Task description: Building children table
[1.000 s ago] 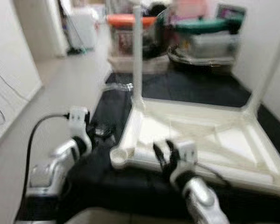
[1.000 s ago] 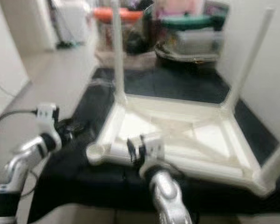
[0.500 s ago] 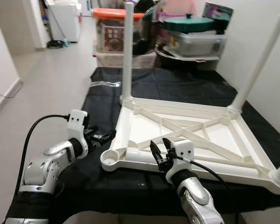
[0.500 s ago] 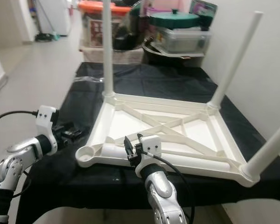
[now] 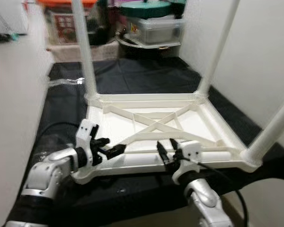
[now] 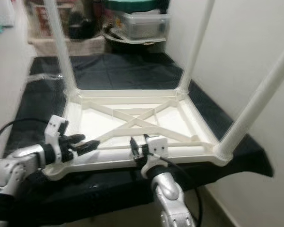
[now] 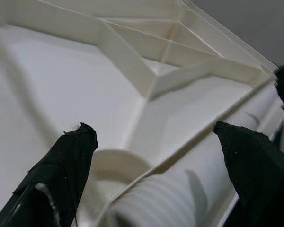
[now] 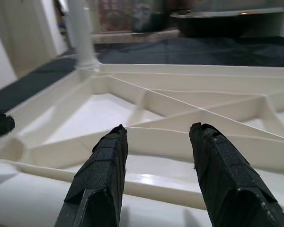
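The white plastic children's table [image 5: 151, 127] lies upside down on a black cloth [image 5: 132, 75] that covers a low surface, its ribbed underside facing up with an X of cross ribs in the middle. Three legs stand up from its corners: the far left leg [image 5: 84, 52], the far right leg [image 5: 217, 47] and the near right leg [image 5: 274, 127], and all three are cut off by the top or side of the head views, so their ends are hidden. A fourth, loose leg [image 7: 180, 189] lies along the near edge inside the frame, seen close and blurred in the left wrist view.

The left gripper [image 5: 110, 150] is at the near left corner of the table, its fingers [image 7: 71, 161] spread wide on either side of the loose leg and the round corner socket; whether they touch the plastic is hard to tell. The right gripper [image 5: 166, 152] is at the middle of the near edge, its fingers [image 8: 104, 170] parted and holding nothing, just above the near rail.

Beyond the table, at the far end of the cloth, stand storage tubs, one with an orange lid [image 5: 66, 2] and one with a green lid [image 5: 146, 7], both cropped and soft in focus. A pale wall [image 5: 255, 47] runs along the right.
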